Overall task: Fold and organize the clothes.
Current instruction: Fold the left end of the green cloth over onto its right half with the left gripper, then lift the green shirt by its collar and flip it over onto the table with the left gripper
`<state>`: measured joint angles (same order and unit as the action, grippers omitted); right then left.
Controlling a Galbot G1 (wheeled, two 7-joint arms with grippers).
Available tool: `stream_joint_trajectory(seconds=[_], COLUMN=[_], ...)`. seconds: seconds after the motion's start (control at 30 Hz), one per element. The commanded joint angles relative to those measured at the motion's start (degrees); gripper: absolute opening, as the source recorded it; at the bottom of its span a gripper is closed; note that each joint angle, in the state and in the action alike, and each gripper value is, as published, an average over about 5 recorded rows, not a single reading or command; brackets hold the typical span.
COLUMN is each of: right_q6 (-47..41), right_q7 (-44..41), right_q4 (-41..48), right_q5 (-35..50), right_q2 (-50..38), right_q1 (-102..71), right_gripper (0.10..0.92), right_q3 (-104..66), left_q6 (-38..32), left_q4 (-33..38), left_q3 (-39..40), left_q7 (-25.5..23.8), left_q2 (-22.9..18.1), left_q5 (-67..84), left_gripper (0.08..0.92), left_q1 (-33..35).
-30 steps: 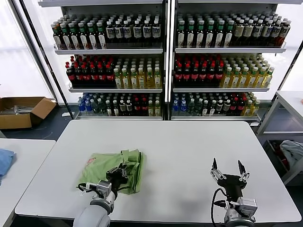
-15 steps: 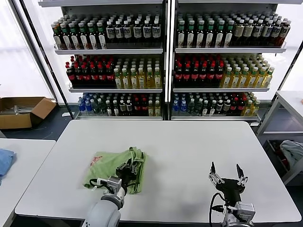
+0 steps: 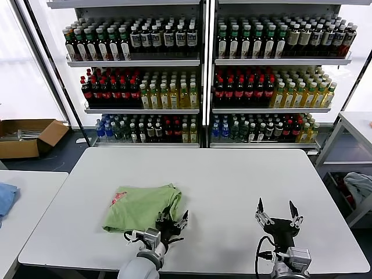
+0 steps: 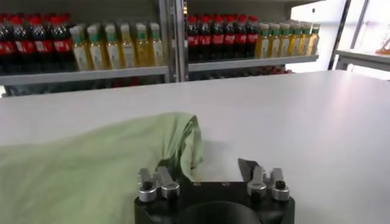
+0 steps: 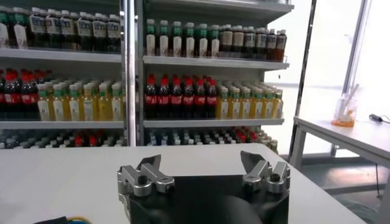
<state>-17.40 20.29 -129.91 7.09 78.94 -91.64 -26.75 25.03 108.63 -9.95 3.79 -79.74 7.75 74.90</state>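
Since a second ago: left gripper (image 3: 173,222) shifted from on top of the polo shirt (image 3: 139,206) to just off its right-hand near corner, jaws sprung from pinched to wide apart, nothing held. Cloth released and lying flat on the white table (image 3: 232,180), folded into a compact rectangle, thick rolled edge on the side nearest the gripper, red print peeking out at the far left corner. From the left wrist, fingers (image 4: 159,181) spread either side of bare tabletop with the green fold (image 4: 91,170) just beyond one of them, possibly brushing it. Probably a fold just completed; tidying or squaring of the bundle likely next.

Right gripper (image 3: 278,218) well to the right of the shirt, hovering over the table, jaws fully spread, empty, idle.

Further from the shirt: cardboard box (image 3: 26,135) on the floor to the far left, flaps open, contents unclear; shelves (image 3: 203,61) behind packed with rows of bottles.
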Motion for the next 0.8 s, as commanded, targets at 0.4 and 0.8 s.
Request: stream_joint_trajectory(seconds=[0.4, 0.8], right_q6=[-0.9, -1.3], right_q7=[-0.1, -0.2], right_q4=[2.4, 2.9], right_q5=[0.8, 1.7], right_q2=[-0.8, -1.4], right_q1=[4.2, 5.3], right_gripper=[0.823, 0.823], right_q3=[1.9, 2.3], left_q6=[-4.7, -6.4], left_q4=[16.2, -3.8], left_q3=[-19.3, -24.7], left_q7=[-0.5, -1.5], left_q2=[7.4, 11.8], left_q5=[13.5, 1.0], left_gripper=[0.823, 0.823], left_q1=[1.2, 0.5])
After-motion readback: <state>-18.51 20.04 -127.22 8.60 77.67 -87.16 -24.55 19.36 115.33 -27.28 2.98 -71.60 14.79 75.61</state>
